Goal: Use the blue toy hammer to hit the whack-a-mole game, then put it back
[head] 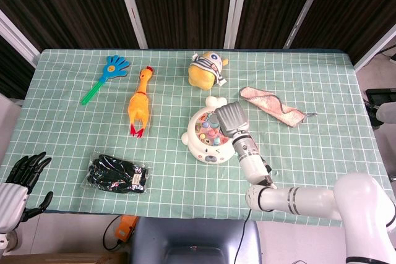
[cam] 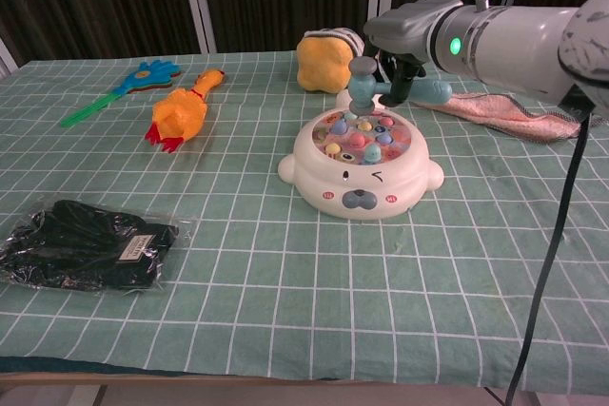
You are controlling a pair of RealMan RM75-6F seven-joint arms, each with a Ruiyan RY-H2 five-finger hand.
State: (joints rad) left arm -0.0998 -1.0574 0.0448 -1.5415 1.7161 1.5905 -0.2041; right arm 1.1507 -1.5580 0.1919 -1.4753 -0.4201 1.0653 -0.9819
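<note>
Far left, above the desk's near corner: left hand (head: 25,174), fingers spread, holding nothing. Mid-desk: whack-a-mole game (cam: 360,159), pegs up. Just above its far side: blue toy hammer (cam: 366,83), head raised clear of the pegs, handle gripped in the right hand (cam: 404,78). Hitting step in hand, judging by the pose. Next: another downward strike onto a peg, or, if finished, carrying the hammer away and laying it down.

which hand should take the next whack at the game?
Right. The right hand already holds the hammer, its head poised just above the game. The left hand hangs over the table's near-left corner, holding nothing, far from the game.
</note>
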